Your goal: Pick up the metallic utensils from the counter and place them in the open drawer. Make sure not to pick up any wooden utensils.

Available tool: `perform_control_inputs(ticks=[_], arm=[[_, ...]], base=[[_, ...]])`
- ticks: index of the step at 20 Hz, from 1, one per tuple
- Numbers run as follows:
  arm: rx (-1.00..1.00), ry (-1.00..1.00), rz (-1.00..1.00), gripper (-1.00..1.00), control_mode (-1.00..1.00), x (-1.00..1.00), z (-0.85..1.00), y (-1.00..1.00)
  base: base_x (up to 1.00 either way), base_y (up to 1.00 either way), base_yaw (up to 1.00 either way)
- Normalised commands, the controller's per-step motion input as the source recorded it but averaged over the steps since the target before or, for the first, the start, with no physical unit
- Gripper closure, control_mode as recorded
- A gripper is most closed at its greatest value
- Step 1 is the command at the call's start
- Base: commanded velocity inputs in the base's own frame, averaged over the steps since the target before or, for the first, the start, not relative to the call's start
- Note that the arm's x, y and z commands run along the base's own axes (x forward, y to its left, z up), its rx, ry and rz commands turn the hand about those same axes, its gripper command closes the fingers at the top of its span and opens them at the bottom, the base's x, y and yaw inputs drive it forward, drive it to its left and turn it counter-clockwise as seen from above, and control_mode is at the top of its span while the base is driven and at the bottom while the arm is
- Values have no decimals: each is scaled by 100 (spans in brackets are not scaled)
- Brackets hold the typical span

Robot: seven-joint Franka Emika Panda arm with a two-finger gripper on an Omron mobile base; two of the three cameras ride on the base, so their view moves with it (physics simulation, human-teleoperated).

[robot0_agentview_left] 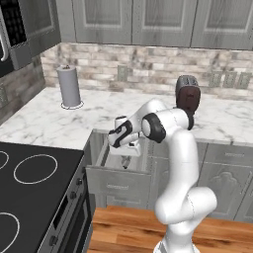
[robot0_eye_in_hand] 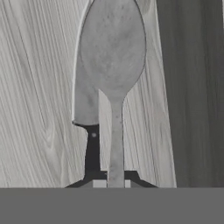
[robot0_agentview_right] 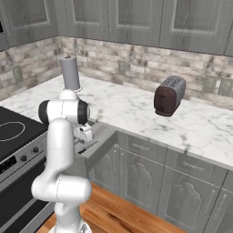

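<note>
My gripper point(robot0_eye_in_hand: 116, 180) is shut on the handle of the small silver spoon point(robot0_eye_in_hand: 113, 48), whose bowl points away from the hand. It hangs low inside the open grey drawer point(robot0_agentview_left: 117, 182), over the pale wood-grain floor point(robot0_eye_in_hand: 39, 96). Under the spoon, on the drawer floor, lies the knife point(robot0_eye_in_hand: 86, 103) with its black handle point(robot0_eye_in_hand: 92, 151) toward me. From the base cameras the gripper point(robot0_agentview_left: 125, 160) point(robot0_agentview_right: 88, 139) reaches down into the drawer point(robot0_agentview_right: 102, 136) below the white marble counter point(robot0_agentview_left: 49, 118). The wooden utensils are out of view.
A dark toaster point(robot0_agentview_left: 188, 96) point(robot0_agentview_right: 169, 95) stands on the counter to the right. A paper-towel roll point(robot0_agentview_left: 69, 86) point(robot0_agentview_right: 70, 73) stands at the back corner. The black stovetop point(robot0_agentview_left: 29, 183) borders the drawer on the left. A wooden worktop lies below.
</note>
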Motion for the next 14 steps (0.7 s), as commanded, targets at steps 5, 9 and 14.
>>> perform_control_inputs(ticks=[5, 9, 14], arm=[[0, 0, 0, -100, -100, 0, -12, 0], [0, 0, 0, -100, -100, 0, 0, 0], [0, 1, 0, -100, -100, 0, 1, 0]], base=[[0, 0, 0], [0, 0, 0], [0, 0, 0]])
